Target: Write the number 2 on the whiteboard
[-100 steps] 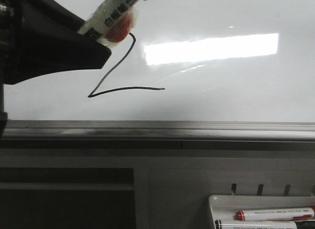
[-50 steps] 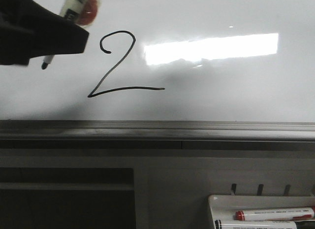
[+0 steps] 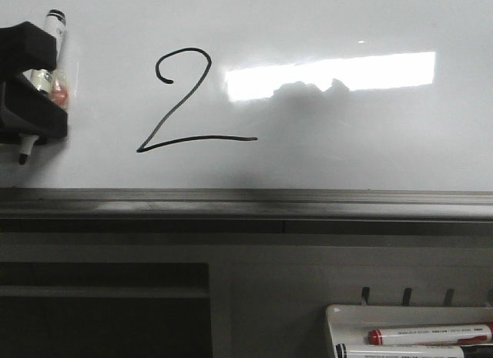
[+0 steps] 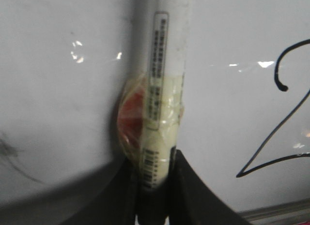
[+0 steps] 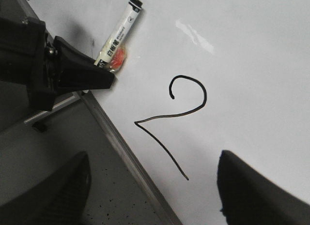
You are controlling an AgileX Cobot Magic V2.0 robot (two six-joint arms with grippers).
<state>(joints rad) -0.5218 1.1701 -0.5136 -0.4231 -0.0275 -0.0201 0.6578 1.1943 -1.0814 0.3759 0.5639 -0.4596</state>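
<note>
- One big whiteboard [image 3: 347, 142] fills the top half of the front view. It is shiny white, with a bright strip of glare [image 3: 339, 73] on it and a grey metal ledge [image 3: 246, 202] along its lower edge.
- The number 2 [image 3: 185, 104] is on the board, left of the middle and left of the glare. It is a thin black line with a small curl on top, a long slant and a flat base. All its parts look joined up, so I think the writing is done.
- The left gripper [image 3: 35, 92] sits at the far left edge of the front view, well apart from the 2. Its black claw is pinching a white board marker [image 3: 52, 35]. In the left wrist view the marker [image 4: 162, 89] stands up between the two pressed-in fingers [image 4: 193, 191].
- The marker has a red blob taped to its side [image 4: 131, 123]. Its black tip [image 3: 25, 154] points down and I cannot tell if it touches the board.
- The right gripper [image 5: 150, 196] shows only in its own wrist view. Its two dark fingers are spread wide with nothing between them, and the 2 [image 5: 179, 118] lies beyond them.
- A small white marker tray [image 3: 333, 316] hangs at the lower right. It holds a red-capped marker [image 3: 431, 334] and another marker [image 3: 400, 350] below it.
- What is left, I think: nothing more to draw. Maybe only to put the marker away.
</note>
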